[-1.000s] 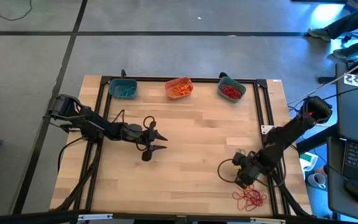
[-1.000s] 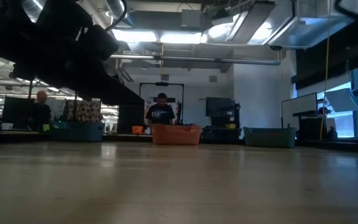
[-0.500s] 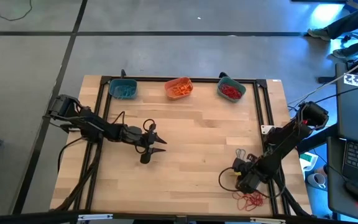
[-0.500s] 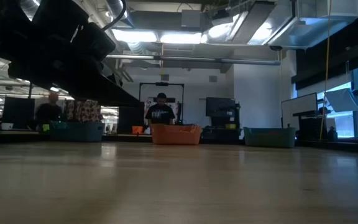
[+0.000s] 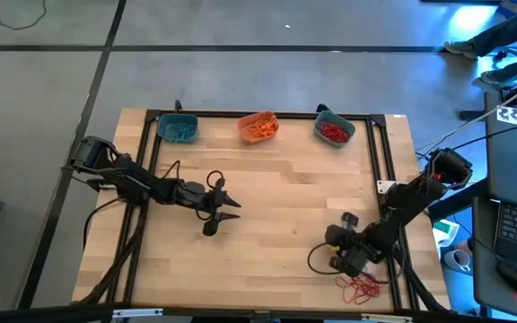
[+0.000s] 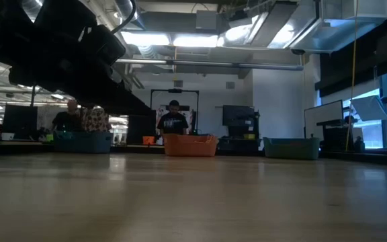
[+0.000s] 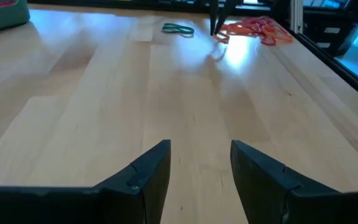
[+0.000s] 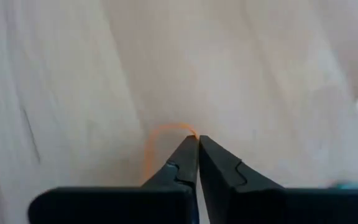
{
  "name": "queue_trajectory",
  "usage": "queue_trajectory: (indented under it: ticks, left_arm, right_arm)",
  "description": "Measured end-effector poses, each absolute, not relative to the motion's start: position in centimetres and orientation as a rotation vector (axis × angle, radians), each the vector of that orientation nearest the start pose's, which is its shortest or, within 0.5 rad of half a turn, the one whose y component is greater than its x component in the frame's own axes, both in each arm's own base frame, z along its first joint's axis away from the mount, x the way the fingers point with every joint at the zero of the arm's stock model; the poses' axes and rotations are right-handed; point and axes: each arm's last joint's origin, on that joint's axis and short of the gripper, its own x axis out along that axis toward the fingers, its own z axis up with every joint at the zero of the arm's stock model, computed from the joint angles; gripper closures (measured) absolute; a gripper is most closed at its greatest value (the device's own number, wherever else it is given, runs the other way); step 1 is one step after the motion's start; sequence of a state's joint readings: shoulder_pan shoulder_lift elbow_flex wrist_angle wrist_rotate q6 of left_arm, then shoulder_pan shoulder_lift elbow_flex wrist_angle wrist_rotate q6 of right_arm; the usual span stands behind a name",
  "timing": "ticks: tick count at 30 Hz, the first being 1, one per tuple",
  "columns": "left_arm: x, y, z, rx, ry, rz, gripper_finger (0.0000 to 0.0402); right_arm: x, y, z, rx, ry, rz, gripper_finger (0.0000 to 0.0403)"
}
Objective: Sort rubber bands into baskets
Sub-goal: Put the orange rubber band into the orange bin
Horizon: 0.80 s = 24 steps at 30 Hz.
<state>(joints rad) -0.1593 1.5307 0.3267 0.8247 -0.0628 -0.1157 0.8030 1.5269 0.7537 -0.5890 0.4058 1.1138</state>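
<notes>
Three baskets stand along the far edge: a teal one (image 5: 178, 129), an orange one (image 5: 258, 126) and a teal one holding red bands (image 5: 334, 130). A heap of red and orange rubber bands (image 5: 362, 287) lies near the front right corner, with a green band (image 7: 178, 28) on the wood beyond it. My right gripper (image 8: 197, 139) hangs just left of that heap, pointing steeply down, shut on an orange rubber band (image 8: 160, 138). My left gripper (image 7: 199, 155) hovers open over mid-table, nothing between its fingers. My right gripper pinches the orange rubber band at one spot of its loop (image 8: 191, 132) between the very tips of its two fingers, coming steeply from above. A short arc of the band curves out beside the tips; the rest is hidden behind one finger (image 8: 178, 167). Whether it is off the wood I cannot tell.
A black frame rail (image 5: 386, 161) runs along the table's right side, close to my right arm. A black cable loop (image 5: 317, 260) lies beside the right gripper. Bare wood stretches between the two grippers. People stand in the room beyond the table.
My right gripper has rolled about its wrist, tipped further down and sunk a little, shifting slightly toward the table's left beside the red heap. The cable loop next to it has swung toward the near edge.
</notes>
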Motion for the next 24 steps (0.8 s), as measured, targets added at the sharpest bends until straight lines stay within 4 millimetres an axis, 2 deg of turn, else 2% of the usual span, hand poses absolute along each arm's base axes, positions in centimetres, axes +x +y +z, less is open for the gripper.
queue_trajectory:
  ticks: [4,13,24]
  left_arm:
    - [24.0,-3.7,12.4,-0.070,0.389,-0.073,0.0237]
    - [23.9,-3.5,12.2,-0.067,0.406,-0.002,0.0237]
    - [23.9,-3.7,12.6,-0.093,0.381,-0.002,0.0237]
  right_arm:
    - [19.8,15.2,15.0,0.158,1.033,-0.349,0.0399]
    - [23.5,10.5,15.5,0.101,0.881,-0.523,0.0387]
    - [27.0,4.4,16.2,0.064,0.808,-0.599,0.0387]
